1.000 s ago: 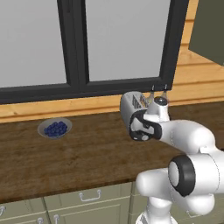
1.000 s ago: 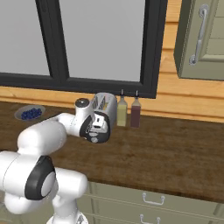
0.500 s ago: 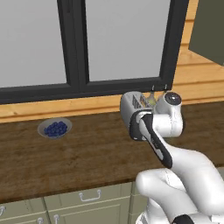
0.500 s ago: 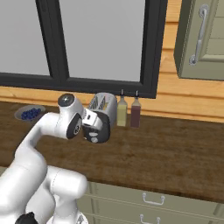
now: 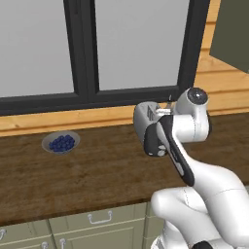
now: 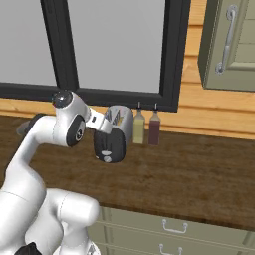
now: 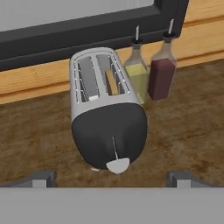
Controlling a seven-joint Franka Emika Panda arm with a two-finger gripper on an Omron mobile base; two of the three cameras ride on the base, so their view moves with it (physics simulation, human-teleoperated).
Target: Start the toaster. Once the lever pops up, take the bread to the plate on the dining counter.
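Note:
The steel toaster (image 7: 103,94) stands on the wood worktop below the window, its dark end panel (image 7: 109,135) turned toward me. A golden slice of bread (image 7: 112,83) sits in its right slot. The pale lever (image 7: 117,165) is at the lower end of its vertical slot. My gripper (image 7: 111,179) is open and empty, a little back from the end panel, with one fingertip on each side. From the base, the toaster (image 5: 143,115) (image 6: 119,117) is partly behind my arm. The plate and the dining counter are out of view.
A yellow bottle (image 7: 137,74) and a dark red bottle (image 7: 161,72) stand close to the toaster's right side. A grey bowl of blueberries (image 5: 61,143) lies far to the left. An olive wall cabinet (image 6: 229,45) hangs upper right, and a window frame runs behind.
The arm has swung upward, its wrist joint now high beside the toaster. The toaster, bottles and bowl have stayed put.

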